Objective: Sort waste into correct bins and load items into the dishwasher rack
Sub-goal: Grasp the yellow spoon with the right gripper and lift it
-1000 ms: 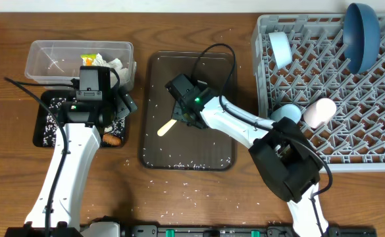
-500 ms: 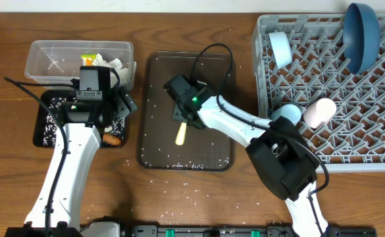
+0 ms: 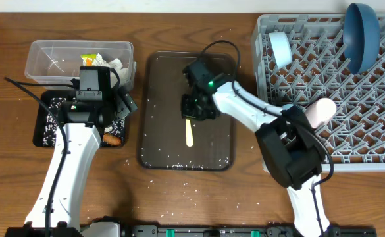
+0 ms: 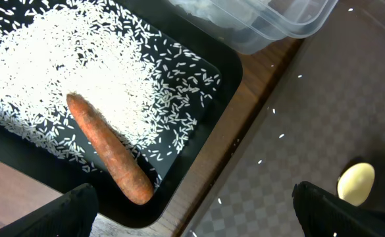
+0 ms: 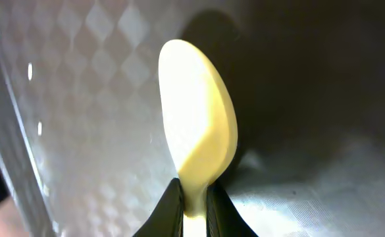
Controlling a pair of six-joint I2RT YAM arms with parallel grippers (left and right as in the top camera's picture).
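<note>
Our right gripper (image 5: pixel 193 197) is pinched tight on the neck of the yellow spoon (image 5: pixel 199 125), whose bowl points away from the fingers, over the brown tray (image 3: pixel 156 99). Our left gripper (image 4: pixel 192 214) hangs with its jaws spread wide above the black tray (image 4: pixel 179 174), where the carrot (image 4: pixel 110 150) lies against the scattered rice (image 4: pixel 60 59).

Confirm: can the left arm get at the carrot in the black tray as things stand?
Probably yes. The left gripper hangs open just above the black tray, and the carrot lies bare on the rice with nothing over it.
</note>
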